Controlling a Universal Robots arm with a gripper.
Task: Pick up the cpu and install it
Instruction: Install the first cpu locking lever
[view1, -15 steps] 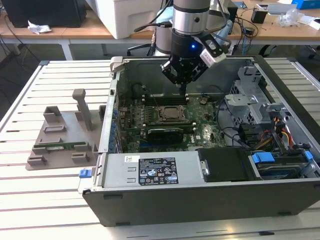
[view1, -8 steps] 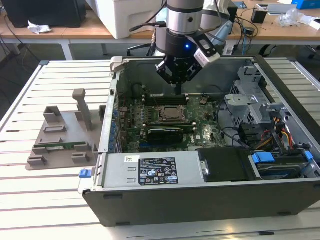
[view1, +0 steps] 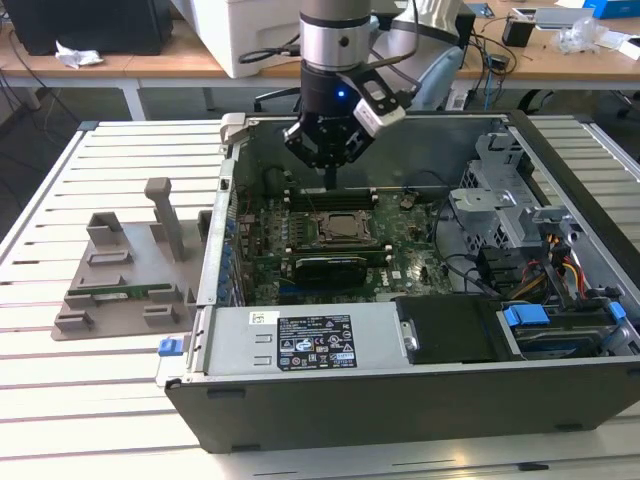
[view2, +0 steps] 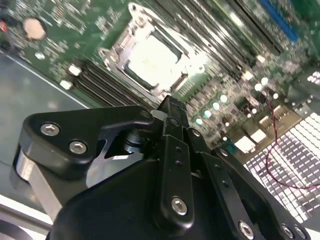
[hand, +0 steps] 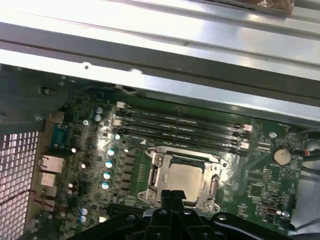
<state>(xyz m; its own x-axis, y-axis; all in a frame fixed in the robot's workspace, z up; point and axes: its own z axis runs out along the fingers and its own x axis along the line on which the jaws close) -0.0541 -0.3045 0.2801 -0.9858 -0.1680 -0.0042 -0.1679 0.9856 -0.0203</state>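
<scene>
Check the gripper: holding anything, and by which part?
Nothing held. The gripper hovers with its fingers together above the cpu, which already sits in the socket on the motherboard.

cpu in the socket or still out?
In. In both wrist views the cpu lies flat inside the socket frame on the motherboard, silvery top up. The gripper hangs just above it.

Shiny silvery metal cpu (hand: 183, 176); matt black gripper (view2: 172, 107).
</scene>
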